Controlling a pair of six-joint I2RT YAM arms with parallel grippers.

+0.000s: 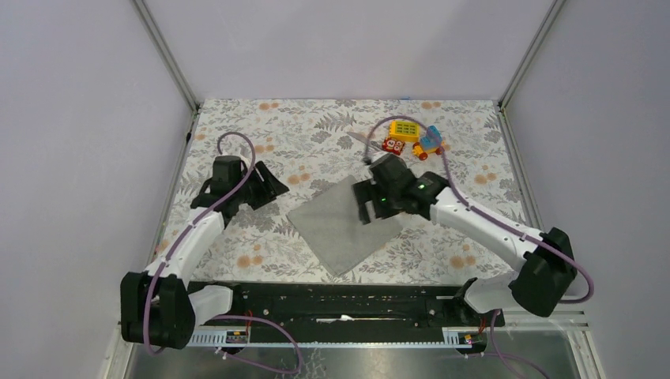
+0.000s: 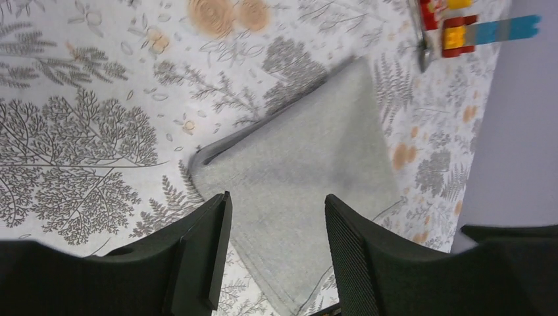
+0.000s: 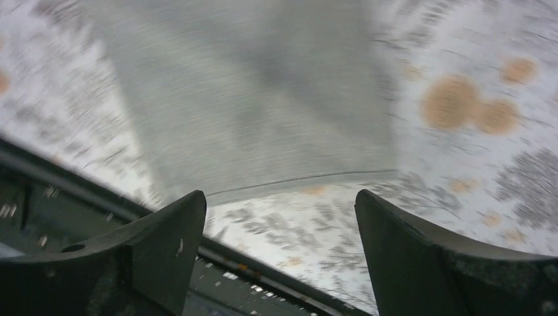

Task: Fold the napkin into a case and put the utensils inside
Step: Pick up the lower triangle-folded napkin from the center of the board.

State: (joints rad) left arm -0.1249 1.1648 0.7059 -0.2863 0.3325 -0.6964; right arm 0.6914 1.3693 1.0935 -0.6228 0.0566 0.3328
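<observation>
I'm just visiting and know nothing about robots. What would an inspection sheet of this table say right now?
Surface: floral tablecloth, lying flat.
Job's things: grey napkin lies mid-table as a diamond and seems doubled along one edge. One slim silver utensil lies by the toys, off the napkin; a second cannot be made out.
Clutter: colourful toy blocks at the far side.
Grippers: left gripper open, empty, beside the napkin and apart from it. Right gripper open, empty, above the napkin.
Cables: a purple cable loops over each arm.
Surroundings: pale walls, metal frame posts.
</observation>
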